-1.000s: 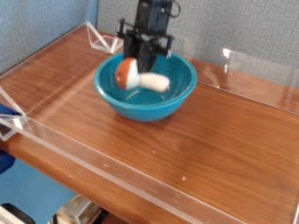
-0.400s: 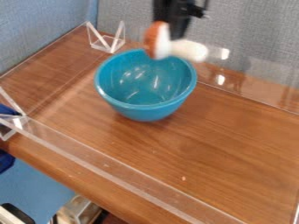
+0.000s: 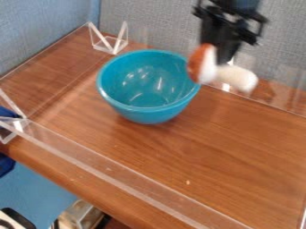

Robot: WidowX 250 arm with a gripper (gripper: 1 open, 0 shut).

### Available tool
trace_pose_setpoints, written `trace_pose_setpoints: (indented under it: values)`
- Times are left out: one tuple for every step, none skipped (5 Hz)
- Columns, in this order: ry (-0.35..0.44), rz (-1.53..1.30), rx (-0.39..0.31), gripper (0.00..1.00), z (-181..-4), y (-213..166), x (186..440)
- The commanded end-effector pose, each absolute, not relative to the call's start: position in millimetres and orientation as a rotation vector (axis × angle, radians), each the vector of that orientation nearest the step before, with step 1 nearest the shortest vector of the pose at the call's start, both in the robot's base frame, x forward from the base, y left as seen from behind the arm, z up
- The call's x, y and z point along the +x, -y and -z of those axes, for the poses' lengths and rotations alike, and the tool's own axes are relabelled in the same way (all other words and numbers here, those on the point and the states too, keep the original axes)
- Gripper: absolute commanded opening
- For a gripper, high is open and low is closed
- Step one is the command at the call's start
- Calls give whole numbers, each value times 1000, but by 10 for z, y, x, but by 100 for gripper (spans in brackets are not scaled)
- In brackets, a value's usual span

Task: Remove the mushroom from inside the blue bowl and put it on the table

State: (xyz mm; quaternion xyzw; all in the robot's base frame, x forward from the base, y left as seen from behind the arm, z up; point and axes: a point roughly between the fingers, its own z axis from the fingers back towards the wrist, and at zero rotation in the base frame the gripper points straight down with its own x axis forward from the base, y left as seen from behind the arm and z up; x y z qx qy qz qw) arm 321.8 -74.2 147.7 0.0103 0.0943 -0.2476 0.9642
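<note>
Mushroom (image 3: 221, 70) clamped in shut gripper (image 3: 223, 55), hanging above table (image 3: 180, 134), just right of bowl (image 3: 147, 86). Seemingly clear of the rim, though blurred. Best lowered straight down onto bare wood, released only near the surface.

Behind the acrylic walls (image 3: 131, 192) stands a grey-blue backdrop (image 3: 48, 27) with a fine woven texture, filling the upper part of the view. A small clear triangular bracket (image 3: 110, 38) props the walls at their far left corner. Below the near wall, at the lower left, the floor is dim and blurred; dark and pale shapes there cannot be made out. Soft, even light leaves pale glints along the walls' edges.
</note>
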Motion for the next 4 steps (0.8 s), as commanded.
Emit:
trace_pose_setpoints:
  values:
    - [-173,572,12,0,-1433,976,3183]
    - [-168,534,29,0,-1553,653,3103]
    - [-169,573,26,0,-1489,457,3072]
    - [-177,655,9,0,-1321,570,3132]
